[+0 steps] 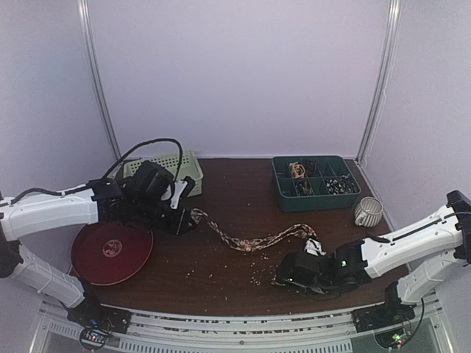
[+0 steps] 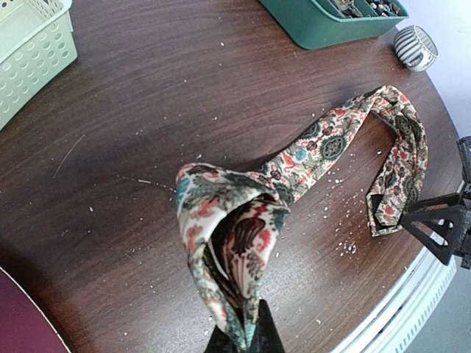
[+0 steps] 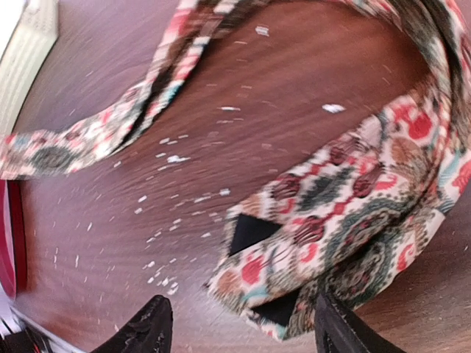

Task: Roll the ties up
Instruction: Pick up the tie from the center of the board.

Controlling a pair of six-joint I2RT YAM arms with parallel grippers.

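One tie [image 1: 250,239] seen; no 2nd in view. It is laid on the table [image 1: 235,184], long axis L–R across the middle in top view, bowed a little toward the near edge. The L end is lifted and pinched in the left gripper [image 2: 243,340], jaws closed tight on a folded bunch of cloth: a loose loop, not yet a proper roll. From there the strip is run out flat toward the R side, then bent back on itself in a hairpin. The short return leg ends in a pointed tip w/ black lining shown.

Right gripper [image 3: 239,332]: jaws stood well apart, nothing held, carried low near the table. The tip is found just ahead of its fingers [image 3: 342,334], offset toward the one at right of the wrist view. Contact w/ that finger can't be told.

Key relation: the free tip is far nearer the R arm. The L arm is at the opp. end, whole length between.

Judged: the hairpin would be fought by any roll from the L end unless the tip is first drawn out along the axis, and the R arm is best placed for that. Roll judged barely begun. Pale crumbs [image 2: 342,246] scattered round the tip; disregarded.
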